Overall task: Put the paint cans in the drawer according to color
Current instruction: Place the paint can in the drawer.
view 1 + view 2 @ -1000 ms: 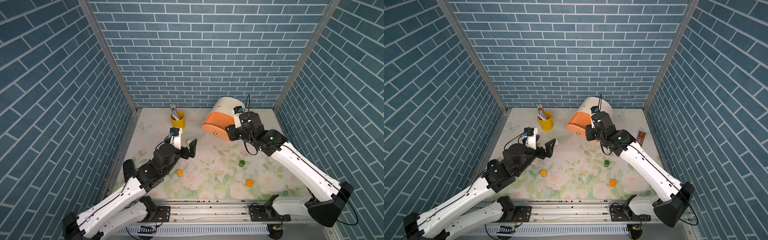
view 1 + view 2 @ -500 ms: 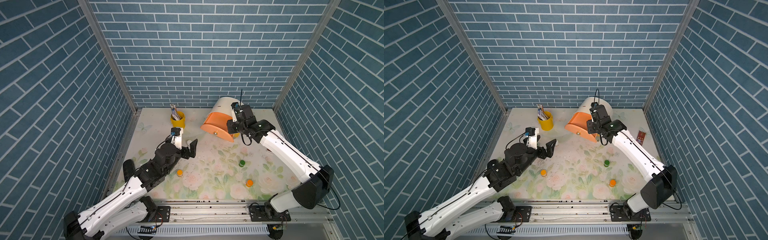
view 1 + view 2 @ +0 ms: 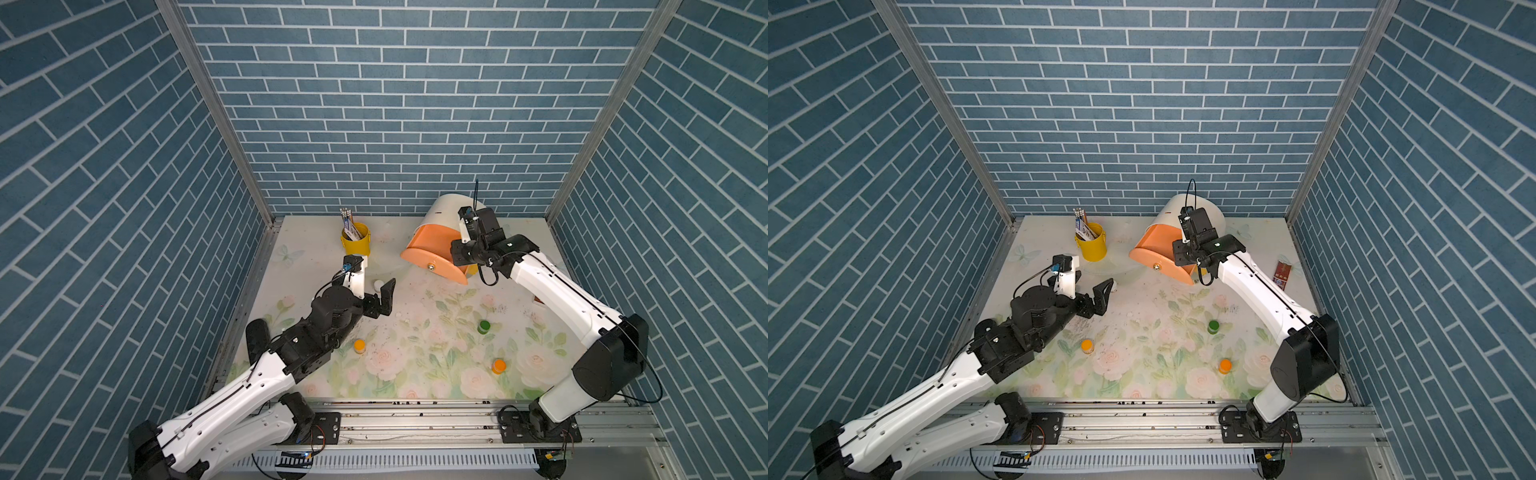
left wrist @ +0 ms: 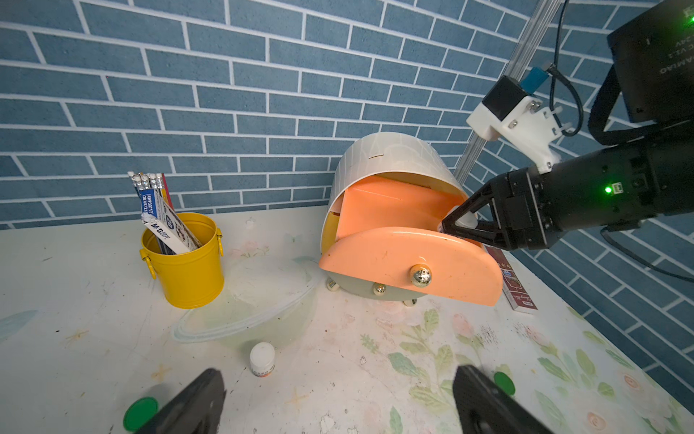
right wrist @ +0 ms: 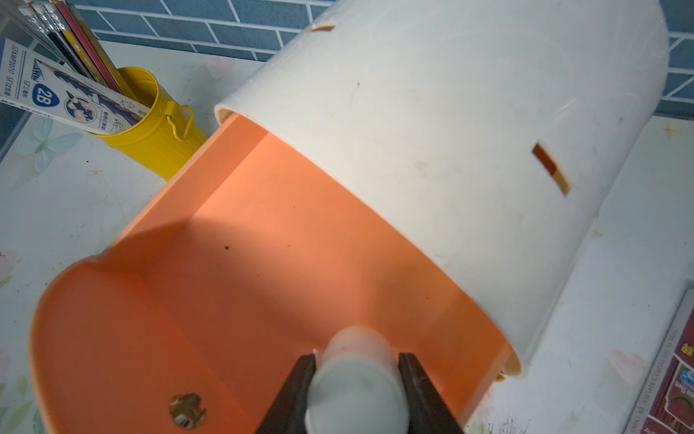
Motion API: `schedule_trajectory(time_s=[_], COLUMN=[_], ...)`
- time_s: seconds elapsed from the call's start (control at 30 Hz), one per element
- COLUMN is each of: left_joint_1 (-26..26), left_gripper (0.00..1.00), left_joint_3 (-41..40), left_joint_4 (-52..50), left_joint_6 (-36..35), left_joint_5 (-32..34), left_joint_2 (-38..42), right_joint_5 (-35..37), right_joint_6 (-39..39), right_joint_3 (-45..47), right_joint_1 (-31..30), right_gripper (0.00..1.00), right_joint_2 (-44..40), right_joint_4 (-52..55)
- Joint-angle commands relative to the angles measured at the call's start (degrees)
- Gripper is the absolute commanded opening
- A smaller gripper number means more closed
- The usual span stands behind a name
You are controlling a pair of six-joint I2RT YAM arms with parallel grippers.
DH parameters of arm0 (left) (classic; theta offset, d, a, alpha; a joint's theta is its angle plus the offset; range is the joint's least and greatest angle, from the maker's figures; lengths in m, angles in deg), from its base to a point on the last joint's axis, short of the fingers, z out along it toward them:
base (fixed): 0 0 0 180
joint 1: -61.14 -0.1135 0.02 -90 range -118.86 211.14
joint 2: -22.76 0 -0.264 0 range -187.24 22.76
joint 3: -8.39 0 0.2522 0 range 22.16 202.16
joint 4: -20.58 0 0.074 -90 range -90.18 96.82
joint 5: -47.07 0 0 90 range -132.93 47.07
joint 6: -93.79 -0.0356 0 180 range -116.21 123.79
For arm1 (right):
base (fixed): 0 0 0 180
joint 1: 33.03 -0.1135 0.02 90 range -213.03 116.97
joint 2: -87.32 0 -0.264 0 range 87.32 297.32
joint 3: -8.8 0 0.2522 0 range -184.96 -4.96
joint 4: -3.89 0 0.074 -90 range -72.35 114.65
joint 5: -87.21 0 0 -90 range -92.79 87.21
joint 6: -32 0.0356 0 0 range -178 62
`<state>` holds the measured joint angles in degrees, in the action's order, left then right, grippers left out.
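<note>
**White can pinched over the open peach drawer**

Closest to my base and well short of the chest (image 3: 446, 210), one orange can (image 3: 359, 345) stands on the flowered mat (image 3: 419, 299) toward my left arm's side. A second orange can (image 3: 498, 365) stands toward my right arm's side. A green can (image 3: 483, 326) stands upright a little nearer the chest, apart from both.

In the left wrist view a green lid (image 4: 141, 413) shows beside one of my left fingers. I take it for another can, though only the round top is visible.

My left gripper (image 4: 340, 379) hovers over the mat with its fingers spread wide and nothing between them. A white can (image 4: 262, 359) stands upright just ahead of them, on the way to the chest, touching neither finger.

At the chest the top peach drawer (image 3: 432, 255) stands open. My right gripper (image 5: 356, 357) reaches over its front panel near the end on my right arm's side. My fingers (image 5: 296, 387) pinch a second white can (image 5: 356, 394) by its sides, above the drawer's peach floor.

A yellow pencil cup (image 3: 356, 245) stands near the chest on my left arm's side, and a red carton (image 3: 1282, 272) lies flat by its other side. Behind the chest is the blue brick wall (image 3: 395, 104).
</note>
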<state>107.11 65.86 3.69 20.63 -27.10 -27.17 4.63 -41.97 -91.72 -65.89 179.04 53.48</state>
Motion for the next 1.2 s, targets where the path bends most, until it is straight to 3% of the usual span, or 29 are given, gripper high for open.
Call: schedule_trajectory(time_s=[0.0,0.07,0.13,0.4,0.9,1.17], left_joint_1=[-0.36,-0.36,-0.36,-0.53,-1.80,-6.03], left_gripper=[1.00,1.00,1.00,1.00,1.00,1.00], left_joint_3=[0.69,0.60,0.60,1.11,1.49,-0.22], left_joint_4=[0.89,1.16,1.46,1.55,2.47,5.26], left_joint_6=[-0.84,-0.84,-1.01,-1.26,-0.83,1.44], left_joint_5=[0.62,0.89,1.14,1.78,1.43,-0.62], left_joint_2=[0.01,0.13,0.13,-0.75,-3.96,-8.64], right_joint_5=[-0.65,-0.92,-1.16,-0.96,-2.07,-3.56], right_joint_6=[-1.35,-1.35,-1.35,-1.51,-2.24,-0.31], right_joint_3=[-2.51,-2.67,-2.89,-3.16,-8.86,-6.83], right_joint_1=[0.25,0.32,0.24,0.34,0.34,0.33], right_gripper=[0.15,0.17,0.28,0.50,0.54,0.53], right_joint_2=[1.12,1.36,1.53,1.44,-4.57,-12.13], right_joint_4=[-0.85,-0.94,-0.85,-0.52,3.69,3.42])
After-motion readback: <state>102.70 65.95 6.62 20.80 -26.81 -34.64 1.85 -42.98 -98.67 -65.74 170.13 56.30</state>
